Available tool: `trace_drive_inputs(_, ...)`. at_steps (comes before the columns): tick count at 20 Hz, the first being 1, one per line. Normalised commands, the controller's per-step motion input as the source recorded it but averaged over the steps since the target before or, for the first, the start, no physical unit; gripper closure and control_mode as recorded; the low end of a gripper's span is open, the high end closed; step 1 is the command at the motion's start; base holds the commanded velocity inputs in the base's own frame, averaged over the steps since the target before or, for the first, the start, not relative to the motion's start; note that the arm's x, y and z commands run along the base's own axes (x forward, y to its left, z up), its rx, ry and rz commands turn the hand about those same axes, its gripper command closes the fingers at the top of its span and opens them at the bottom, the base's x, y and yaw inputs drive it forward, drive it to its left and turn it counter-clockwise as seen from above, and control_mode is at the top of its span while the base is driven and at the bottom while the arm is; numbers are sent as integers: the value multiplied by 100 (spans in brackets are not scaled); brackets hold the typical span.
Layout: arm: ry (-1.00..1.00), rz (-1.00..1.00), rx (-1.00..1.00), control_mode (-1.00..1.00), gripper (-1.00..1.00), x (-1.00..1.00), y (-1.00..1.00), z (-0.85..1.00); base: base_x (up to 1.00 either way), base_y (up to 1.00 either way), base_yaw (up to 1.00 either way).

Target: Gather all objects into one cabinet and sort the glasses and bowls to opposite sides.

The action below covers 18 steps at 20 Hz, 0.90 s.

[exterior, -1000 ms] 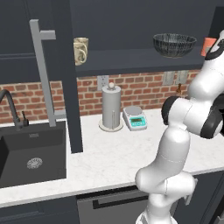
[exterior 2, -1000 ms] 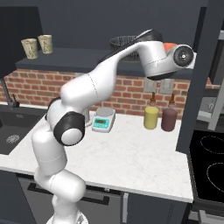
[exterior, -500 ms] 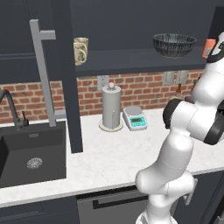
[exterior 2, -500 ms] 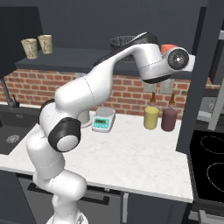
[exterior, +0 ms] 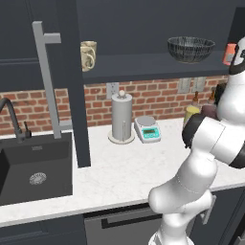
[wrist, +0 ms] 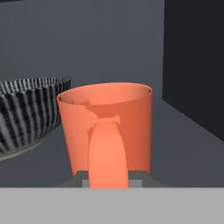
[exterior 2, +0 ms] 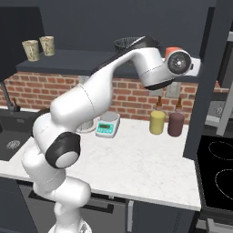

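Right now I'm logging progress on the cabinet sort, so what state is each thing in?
orange mug: upright on the cabinet shelf, handle between the jaws, right of the bowl
gripper: shut on the mug's handle
black ribbed bowl: upright on the shelf, apart from the mug
two beige cups: upright at the shelf's far left end
cabinet door: swung open
paper-towel roll: upright on the counter

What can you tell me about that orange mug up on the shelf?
The orange mug is bright, smooth and matte-looking, with a straight wall, an open round mouth and a broad strap handle facing the hand camera. It stands upright at the shelf's right end, beside the ribbed bowl, apart from it. The end effector is closed on the handle's lower part. Its base is hidden.
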Motion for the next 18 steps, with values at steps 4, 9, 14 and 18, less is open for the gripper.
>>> trace_drive_inputs(4,-1,-3,-6,-100,100,-13,60,0,0,0,0)
trace_drive_inputs(9,0,0,-5,-100,100,-21,70,0,0,0,0)
trace_drive_inputs(14,0,0,-2,-100,100,-19,54,7,0,0,0)
trace_drive_inputs(18,0,0,0,-100,100,-19,49,11,0,0,0)
